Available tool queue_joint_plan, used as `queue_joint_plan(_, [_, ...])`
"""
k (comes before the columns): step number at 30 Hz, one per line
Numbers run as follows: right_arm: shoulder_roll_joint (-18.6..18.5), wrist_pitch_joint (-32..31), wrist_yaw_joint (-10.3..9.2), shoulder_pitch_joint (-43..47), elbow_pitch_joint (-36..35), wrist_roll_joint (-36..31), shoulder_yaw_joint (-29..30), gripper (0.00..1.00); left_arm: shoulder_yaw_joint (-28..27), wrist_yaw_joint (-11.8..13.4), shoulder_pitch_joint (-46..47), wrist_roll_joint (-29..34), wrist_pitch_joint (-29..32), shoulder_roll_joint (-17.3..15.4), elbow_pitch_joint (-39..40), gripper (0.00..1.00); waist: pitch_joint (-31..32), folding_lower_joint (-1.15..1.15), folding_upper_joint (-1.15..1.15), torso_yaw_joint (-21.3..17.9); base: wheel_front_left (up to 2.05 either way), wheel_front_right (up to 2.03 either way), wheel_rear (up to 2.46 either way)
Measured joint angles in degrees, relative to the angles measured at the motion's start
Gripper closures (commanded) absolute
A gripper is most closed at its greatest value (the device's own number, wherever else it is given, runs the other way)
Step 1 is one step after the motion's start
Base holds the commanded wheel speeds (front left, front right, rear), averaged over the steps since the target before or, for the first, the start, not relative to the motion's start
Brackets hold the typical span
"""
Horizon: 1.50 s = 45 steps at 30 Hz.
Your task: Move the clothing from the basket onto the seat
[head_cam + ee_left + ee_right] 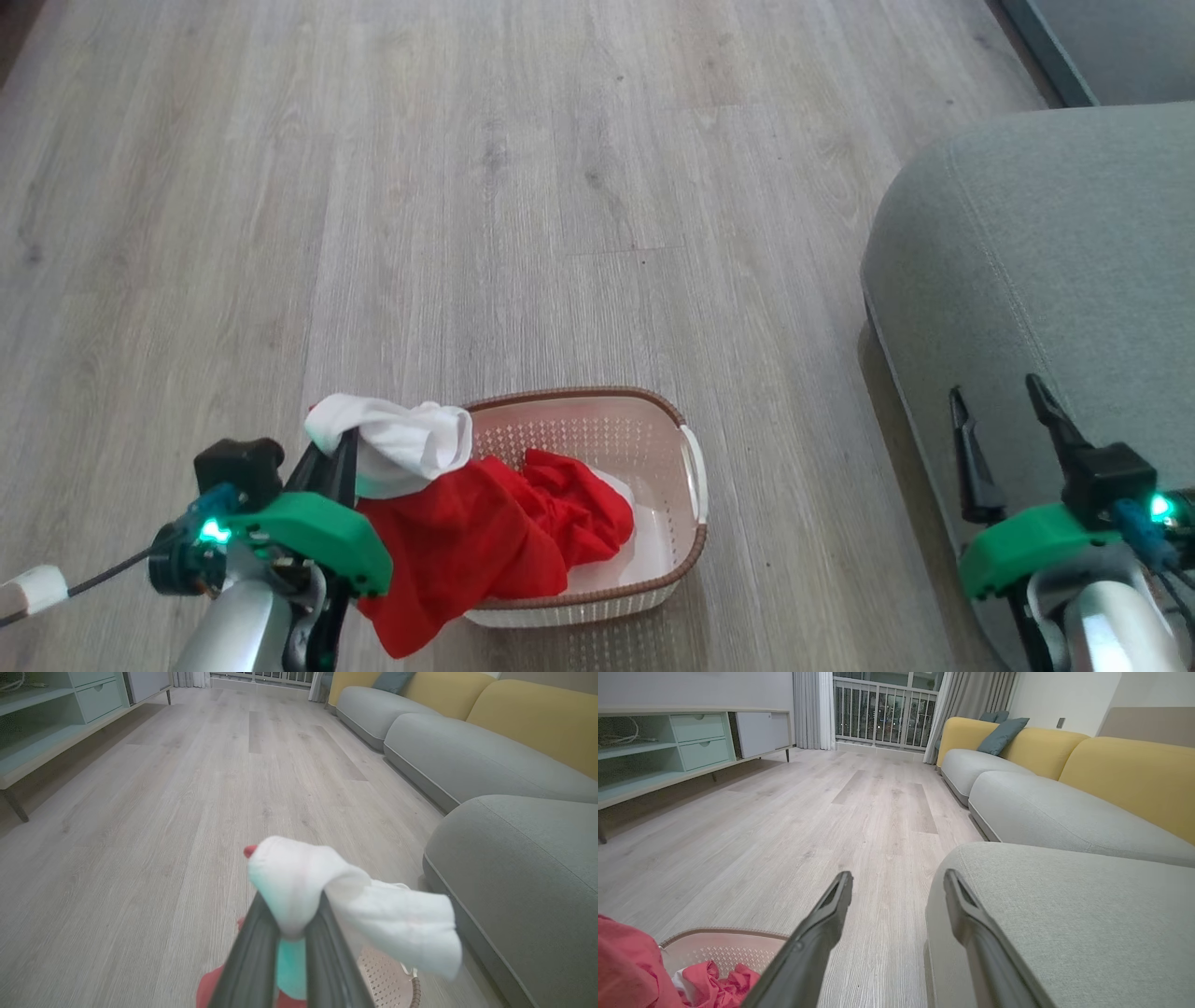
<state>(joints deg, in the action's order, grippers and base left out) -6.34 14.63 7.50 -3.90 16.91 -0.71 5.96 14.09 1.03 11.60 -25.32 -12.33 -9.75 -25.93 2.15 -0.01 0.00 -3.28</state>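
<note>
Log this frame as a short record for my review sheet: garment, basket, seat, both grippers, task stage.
clothing: red and white clothing, white end raised, red part draped over the basket's left rim, some of it inside
basket: cream basket on the floor, left of the seat and apart from it
seat: grey-green seat, none of the garment on it
left gripper: left gripper shut on the white end
right gripper: right gripper open, holding nothing, at the seat's near edge
stage: garment gripped and part lifted, not yet on the seat

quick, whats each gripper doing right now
left gripper: shut on the white part of the bright red soft fabric clothing.
right gripper: open, holding nothing.
</note>
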Motion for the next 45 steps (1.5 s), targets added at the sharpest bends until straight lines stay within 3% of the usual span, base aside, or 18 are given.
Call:
queue_joint_plan(6, [-1.2,0.0,0.0,-0.1,-0.2,-1.4,-6.0,0.0,1.5,-1.5,0.1,-0.5,0.6,-0.2,1.4,1.0,-0.3,0.0,0.0,0.7,0.0,0.0,0.0])
queue_joint_plan(8, [-1.8,0.0,0.0,-0.7,-0.1,-1.3,-12.2,0.0,2.8,-2.4,0.2,-0.6,1.4,-0.2,2.3,1.0,-0.4,0.0,0.0,0.9,0.0,0.0,0.0])
queue_joint_plan(9, [-2.6,0.0,0.01,-2.4,0.6,-1.0,-20.3,0.0,4.2,-3.3,0.7,-0.5,2.4,-0.2,3.4,1.0,-0.4,0.0,0.0,1.1,0.0,0.0,0.0])
queue_joint_plan(11, [-3.6,0.0,0.01,-5.4,2.4,0.0,-28.1,0.0,5.7,-4.0,1.9,-0.2,3.3,0.0,4.7,1.0,-0.5,0.0,0.0,1.4,0.0,0.0,0.0])
queue_joint_plan(18, [-6.5,0.0,0.01,-18.1,6.3,5.6,-45.3,0.0,12.1,-6.1,6.4,1.4,6.2,2.0,8.1,1.0,-0.7,0.01,0.0,2.9,0.0,0.0,0.0])
queue_joint_plan(27, [-6.7,0.0,0.01,-25.3,10.3,10.8,-54.9,0.0,20.6,-8.0,7.2,0.9,7.7,3.4,10.5,1.0,-0.9,0.01,0.0,4.8,0.0,0.0,0.0])
queue_joint_plan(33, [-6.8,0.0,0.01,-26.2,12.1,14.2,-58.3,0.0,25.0,-8.0,7.9,-1.9,7.7,2.5,11.0,1.0,-0.9,0.01,0.0,5.1,0.0,0.0,0.0])
queue_joint_plan(36, [-6.8,0.0,0.01,-26.2,13.4,16.4,-59.1,0.84,26.7,-8.0,8.5,-3.3,7.7,1.7,11.1,1.0,-0.8,0.01,0.0,5.2,0.0,0.0,0.0])
queue_joint_plan(37, [-6.8,0.0,0.01,-26.2,13.8,17.0,-59.4,1.0,27.1,-8.0,8.5,-3.8,7.6,1.5,11.1,1.0,-0.8,0.01,0.0,5.1,0.0,0.0,0.0])
queue_joint_plan(44, [-7.2,0.0,0.01,-26.5,14.8,19.6,-60.1,1.0,28.5,-8.4,8.6,-6.3,6.6,0.4,11.0,1.0,-0.6,0.01,0.0,4.4,0.0,0.0,0.0])
queue_joint_plan(45, [-7.3,0.0,0.01,-26.6,14.8,19.7,-60.1,1.0,28.5,-8.4,8.7,-6.4,6.1,0.3,10.8,0.81,-0.6,0.01,0.0,4.3,0.0,0.0,0.0])
